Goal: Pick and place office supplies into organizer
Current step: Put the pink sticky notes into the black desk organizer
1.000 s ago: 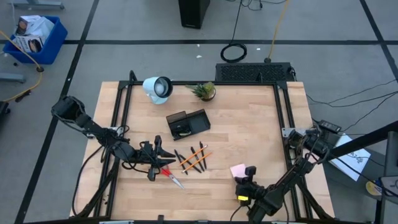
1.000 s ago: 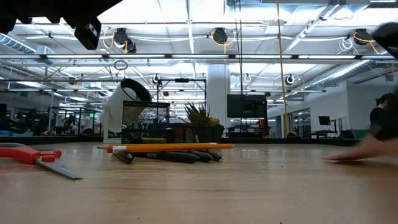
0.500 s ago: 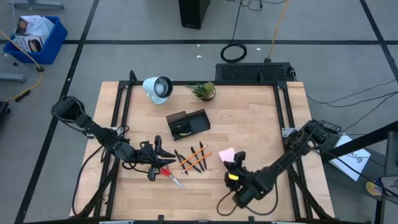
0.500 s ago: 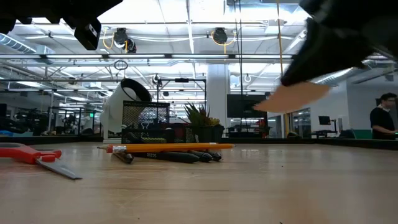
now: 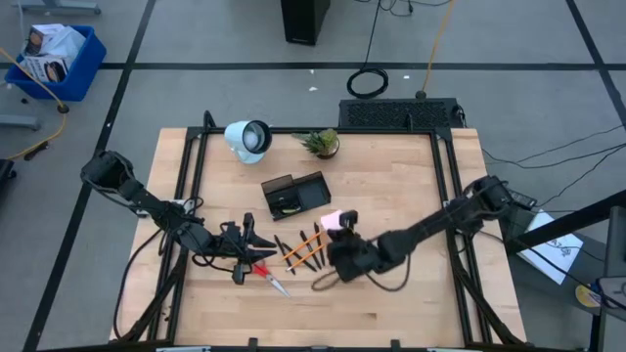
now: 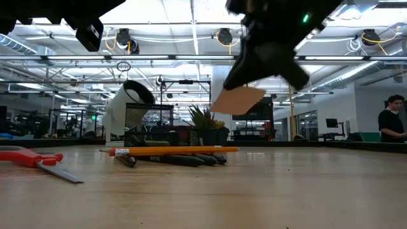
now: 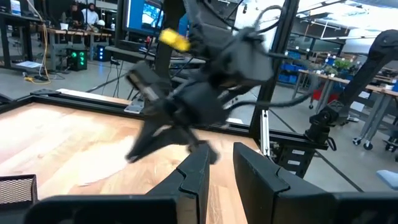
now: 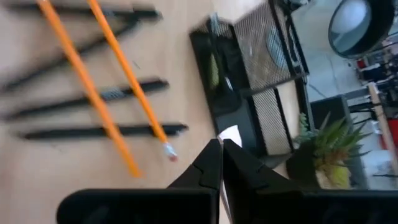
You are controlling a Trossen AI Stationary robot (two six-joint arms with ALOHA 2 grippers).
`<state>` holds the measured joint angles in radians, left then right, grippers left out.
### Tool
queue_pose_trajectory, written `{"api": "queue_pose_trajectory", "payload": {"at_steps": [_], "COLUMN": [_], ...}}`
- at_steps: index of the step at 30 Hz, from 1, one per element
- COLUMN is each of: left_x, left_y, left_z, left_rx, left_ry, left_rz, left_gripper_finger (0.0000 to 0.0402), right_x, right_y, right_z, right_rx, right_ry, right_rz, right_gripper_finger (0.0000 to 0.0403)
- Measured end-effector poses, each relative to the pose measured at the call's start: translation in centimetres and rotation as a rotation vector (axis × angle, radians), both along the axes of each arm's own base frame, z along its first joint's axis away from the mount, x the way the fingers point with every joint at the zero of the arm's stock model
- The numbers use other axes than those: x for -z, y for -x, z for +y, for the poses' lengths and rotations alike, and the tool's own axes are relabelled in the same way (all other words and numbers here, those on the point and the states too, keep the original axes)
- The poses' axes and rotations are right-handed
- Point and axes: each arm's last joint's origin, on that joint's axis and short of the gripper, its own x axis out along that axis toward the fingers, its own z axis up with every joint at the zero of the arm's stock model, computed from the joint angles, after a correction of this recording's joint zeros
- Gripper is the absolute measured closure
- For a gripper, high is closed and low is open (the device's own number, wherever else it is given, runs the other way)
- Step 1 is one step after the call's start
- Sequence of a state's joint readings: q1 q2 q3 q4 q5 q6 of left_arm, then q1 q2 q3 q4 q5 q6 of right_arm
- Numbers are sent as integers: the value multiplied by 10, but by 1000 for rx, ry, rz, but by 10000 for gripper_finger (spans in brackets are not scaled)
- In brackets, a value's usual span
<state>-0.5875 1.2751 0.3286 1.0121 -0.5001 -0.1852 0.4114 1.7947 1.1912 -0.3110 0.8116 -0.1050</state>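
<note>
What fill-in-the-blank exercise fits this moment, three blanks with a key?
1. The right pincer is shut on a pale pink ____ pad, carried above the table.
2. The red-handled ____ lie on the wood close to the left pincer.
3. Orange pencils and black pens lie in a loose bunch, ____ the black organizer, not in it.

Missing words: sticky-note; scissors; outside

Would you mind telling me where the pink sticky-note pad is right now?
The sticky-note pad is off the table, pinched in the right gripper. In the high view it is near the table's middle, between the pencils and the organizer.
</note>
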Motion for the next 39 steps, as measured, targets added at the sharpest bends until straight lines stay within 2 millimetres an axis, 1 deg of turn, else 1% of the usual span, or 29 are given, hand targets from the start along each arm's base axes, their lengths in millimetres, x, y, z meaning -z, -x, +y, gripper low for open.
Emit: {"api": "queue_pose_trajectory", "payload": {"at_steps": [3, 7, 13, 17, 25, 31, 34, 39], "left_x": [0, 0, 1, 1, 2, 1, 1, 1], "left_y": [0, 0, -1, -2, -2, -2, -2, -2], "left_z": [0, 0, 1, 3, 3, 3, 3, 3], "left_rx": [0, 0, -5, -15, -16, -17, -17, -17], "left_ry": [-1, -4, -12, -8, -4, -4, -5, -4], "left_rz": [0, 0, 10, 13, 14, 13, 13, 13], "left_gripper_finger": [325, 325, 325, 325, 325, 325, 325, 325], "right_x": [7, 15, 14, 11, 8, 6, 6, 6], "right_y": [-5, -12, -20, -24, -31, -34, -36, -37], "right_z": [-18, -39, -60, -69, -87, -101, -108, -121], "right_rx": [4, -28, -19, -23, -65, -47, -69, -45], "right_ry": [26, 1, 21, 33, -21, -43, -82, -89], "right_rz": [6, -16, -51, -70, -95, -128, -137, -141], "right_gripper_finger": [401, 401, 401, 401, 401, 401, 401, 401]}}
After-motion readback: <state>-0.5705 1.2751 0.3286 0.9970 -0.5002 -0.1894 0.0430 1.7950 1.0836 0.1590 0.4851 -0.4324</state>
